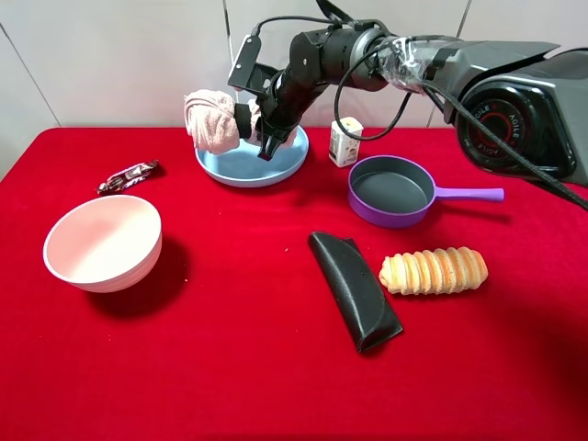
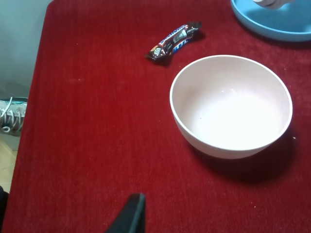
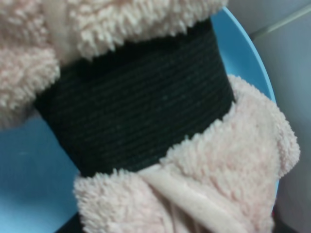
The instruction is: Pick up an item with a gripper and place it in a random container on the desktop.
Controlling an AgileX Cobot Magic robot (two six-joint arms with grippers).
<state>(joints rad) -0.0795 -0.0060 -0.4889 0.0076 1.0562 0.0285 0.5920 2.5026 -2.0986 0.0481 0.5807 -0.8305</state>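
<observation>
The pale pink fluffy towel [image 1: 213, 119] with its dark band [image 1: 243, 119] hangs just above the far side of the light blue plate [image 1: 246, 167] on the red desktop [image 1: 230, 358]. My right gripper [image 1: 266, 138] reaches across from the right and is shut on the towel at the band, fingers pointing down. The right wrist view is filled by the towel [image 3: 233, 160], its band [image 3: 141, 107] and the plate [image 3: 29, 170] behind it. Of my left gripper only one dark fingertip [image 2: 135, 208] shows, high over bare cloth near the pink bowl.
A pale pink bowl [image 1: 103, 242] [image 2: 231, 104] sits at the left, with a candy bar [image 1: 129, 176] [image 2: 175, 41] behind it. A small carton [image 1: 345, 141], a purple pan [image 1: 393, 190], a black pouch [image 1: 354, 289] and a bread roll [image 1: 434, 270] lie to the right.
</observation>
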